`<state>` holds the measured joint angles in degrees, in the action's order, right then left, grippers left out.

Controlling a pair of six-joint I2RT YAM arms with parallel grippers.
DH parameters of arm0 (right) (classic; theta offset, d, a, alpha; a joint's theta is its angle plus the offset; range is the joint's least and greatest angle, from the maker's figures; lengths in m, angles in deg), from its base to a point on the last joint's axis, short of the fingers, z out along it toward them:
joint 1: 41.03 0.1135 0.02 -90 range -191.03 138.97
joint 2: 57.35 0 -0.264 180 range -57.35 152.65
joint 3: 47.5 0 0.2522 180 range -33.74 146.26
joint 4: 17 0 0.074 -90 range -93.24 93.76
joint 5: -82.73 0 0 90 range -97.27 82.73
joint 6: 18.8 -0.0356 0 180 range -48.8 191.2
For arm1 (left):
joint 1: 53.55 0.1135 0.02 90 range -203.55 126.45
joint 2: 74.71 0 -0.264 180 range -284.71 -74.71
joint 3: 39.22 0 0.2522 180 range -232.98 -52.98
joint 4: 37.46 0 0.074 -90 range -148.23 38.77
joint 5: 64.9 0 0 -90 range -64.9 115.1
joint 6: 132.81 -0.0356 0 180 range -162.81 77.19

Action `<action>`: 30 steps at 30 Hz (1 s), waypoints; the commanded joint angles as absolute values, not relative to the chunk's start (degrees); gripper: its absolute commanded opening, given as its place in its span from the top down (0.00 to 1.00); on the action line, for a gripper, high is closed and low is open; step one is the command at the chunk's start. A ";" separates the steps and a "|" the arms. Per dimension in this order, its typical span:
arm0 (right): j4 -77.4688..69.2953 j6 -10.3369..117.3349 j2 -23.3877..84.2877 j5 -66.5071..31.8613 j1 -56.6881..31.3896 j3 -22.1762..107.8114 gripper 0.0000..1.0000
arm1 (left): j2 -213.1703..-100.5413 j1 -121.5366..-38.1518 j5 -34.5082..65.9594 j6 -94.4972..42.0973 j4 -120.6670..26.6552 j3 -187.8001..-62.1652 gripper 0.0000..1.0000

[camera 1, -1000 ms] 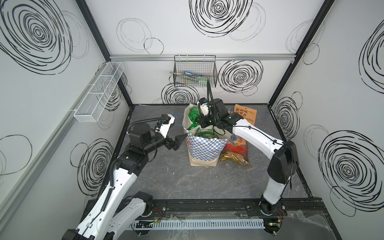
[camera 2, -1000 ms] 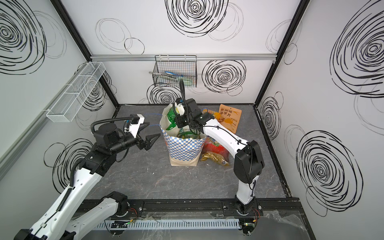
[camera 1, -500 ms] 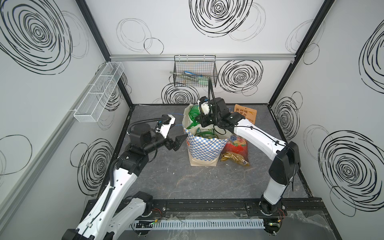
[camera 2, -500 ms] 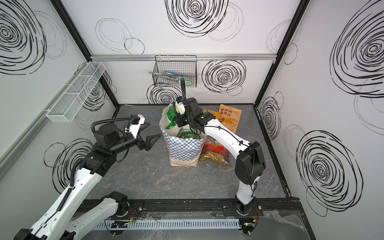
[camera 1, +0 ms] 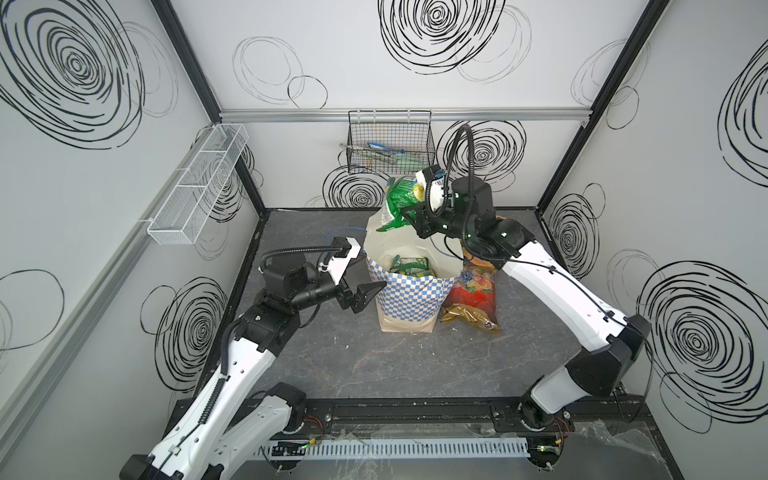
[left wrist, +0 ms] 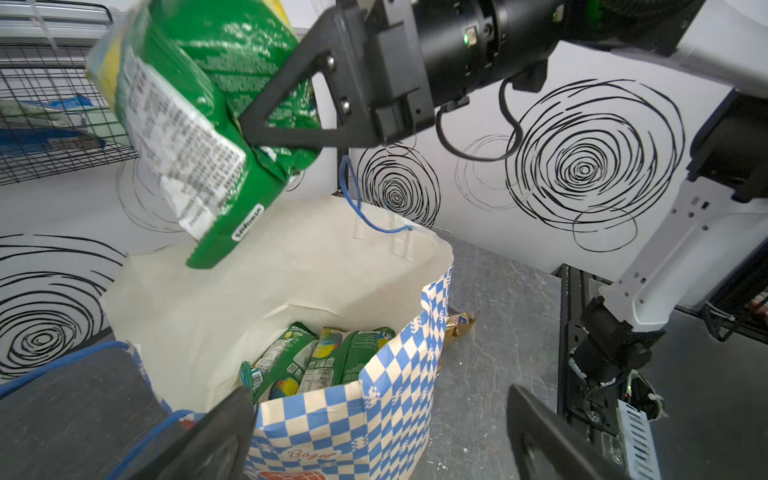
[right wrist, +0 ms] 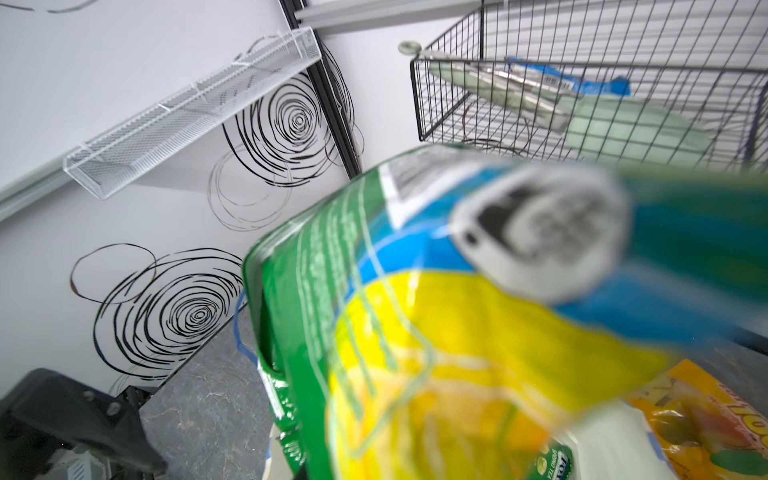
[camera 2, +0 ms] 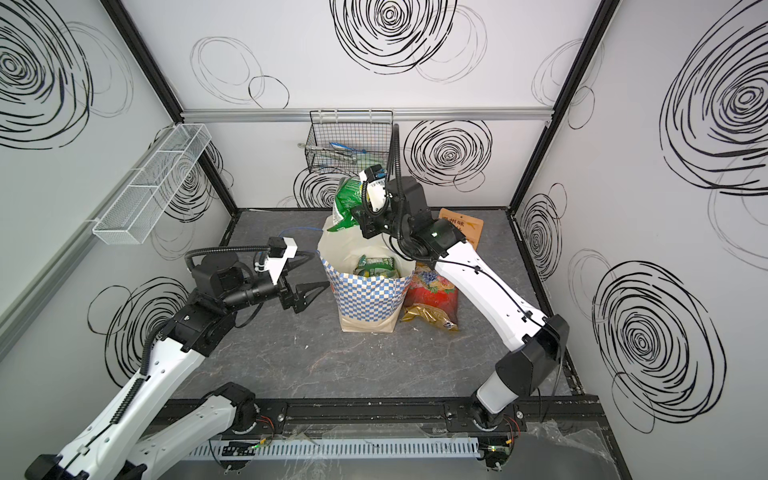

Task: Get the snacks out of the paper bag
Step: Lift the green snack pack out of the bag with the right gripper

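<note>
Right gripper [camera 1: 409,218] is lifting a green packet [camera 1: 397,199] higher, jaws pinching it; left gripper [camera 2: 318,270] is waiting wide open and empty (packets [camera 1: 409,266] remaining in paper bag [camera 1: 409,299]).

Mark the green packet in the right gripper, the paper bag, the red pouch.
green packet [camera 1: 399,203]: in a top view, green upper face
paper bag [camera 1: 409,297]: in a top view, checkered front band
red pouch [camera 1: 473,293]: in a top view, red printed front
</note>
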<state>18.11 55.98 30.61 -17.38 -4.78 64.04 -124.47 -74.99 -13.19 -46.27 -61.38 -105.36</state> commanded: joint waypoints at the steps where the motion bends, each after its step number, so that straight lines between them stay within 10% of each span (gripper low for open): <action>1: 18.14 55.64 25.09 -15.37 -5.08 65.57 1.00 | -123.51 -77.62 -13.13 -47.55 -59.31 -105.32 0.04; 19: 19.85 53.65 -3.58 1.62 -19.03 41.16 1.00 | -123.54 -97.84 -3.11 -50.26 -61.58 -104.80 0.04; 30: 2.04 43.13 -7.86 -8.81 -36.09 10.63 1.00 | -124.35 -100.65 3.07 -50.50 -63.19 -105.13 0.04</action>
<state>13.10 47.08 -7.77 -5.31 -32.39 14.51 -124.30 -100.23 0.93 -49.33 -64.00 -105.14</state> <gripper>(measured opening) 0.172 0.962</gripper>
